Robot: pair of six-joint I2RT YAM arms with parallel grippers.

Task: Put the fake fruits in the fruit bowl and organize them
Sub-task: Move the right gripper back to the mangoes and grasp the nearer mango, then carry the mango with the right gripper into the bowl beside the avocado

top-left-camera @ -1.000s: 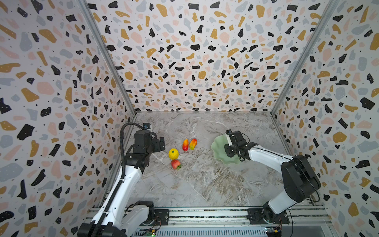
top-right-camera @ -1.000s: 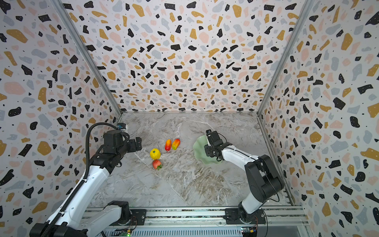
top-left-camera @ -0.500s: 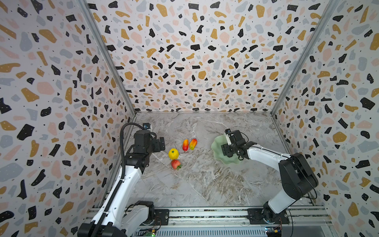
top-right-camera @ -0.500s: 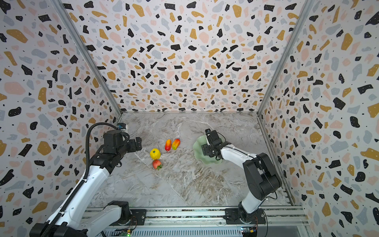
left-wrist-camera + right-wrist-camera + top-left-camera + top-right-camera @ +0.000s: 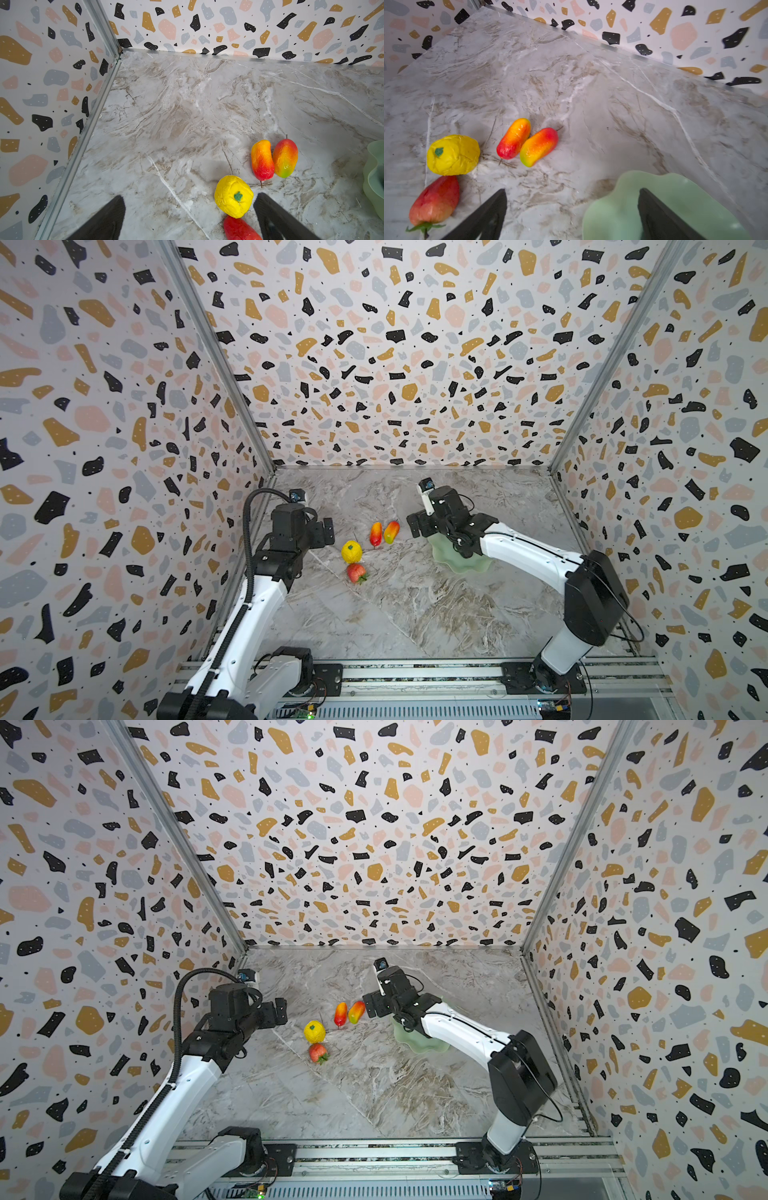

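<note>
Red strawberry (image 5: pixel 356 573) lies nearest, just below centre in both top views, yellow fruit (image 5: pixel 351 551) touching it behind, two long red-yellow fruits (image 5: pixel 375 533) beyond, one dark fruit in the green bowl (image 5: pixel 461 564) at right; left gripper (image 5: pixel 326 533) and right gripper (image 5: pixel 415 526) both gape empty, so lowering onto a fruit seems next.

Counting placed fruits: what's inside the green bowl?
The visible part of the bowl shows one dark fruit. The open right gripper and arm cover the rest, so I cannot tell if there are more.

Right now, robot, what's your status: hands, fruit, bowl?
Left gripper open, empty, by yellow fruit. Right gripper open, empty, over fruit bowl rim. Two red-yellow fruits, strawberry also on table, outside bowl. Nothing in the way.
</note>
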